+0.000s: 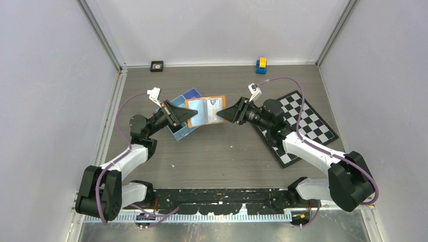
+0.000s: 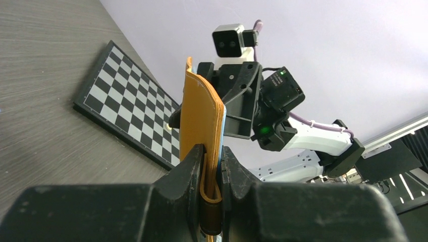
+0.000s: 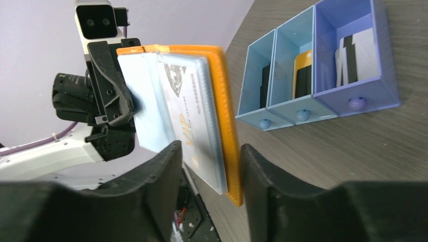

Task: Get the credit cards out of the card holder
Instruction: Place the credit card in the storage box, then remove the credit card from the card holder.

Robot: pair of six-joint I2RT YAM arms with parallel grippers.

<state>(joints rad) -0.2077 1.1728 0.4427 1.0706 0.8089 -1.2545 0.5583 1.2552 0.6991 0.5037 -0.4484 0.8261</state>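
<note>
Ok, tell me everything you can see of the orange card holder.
The card holder is an orange, leather-look folding case, held above the table with its inner face upward. Clear sleeves inside show a pale card. The left tool clamps one end; the right tool straddles the other, jaws apart.

Orange card holder in left pincer

The card holder is showing a matt orange leather look, with clear, glossy plastic sleeves shining inside it. Beside the card holder, the tray is looking like smooth blue plastic, and the counter is showing matt grey wood grain.
</note>
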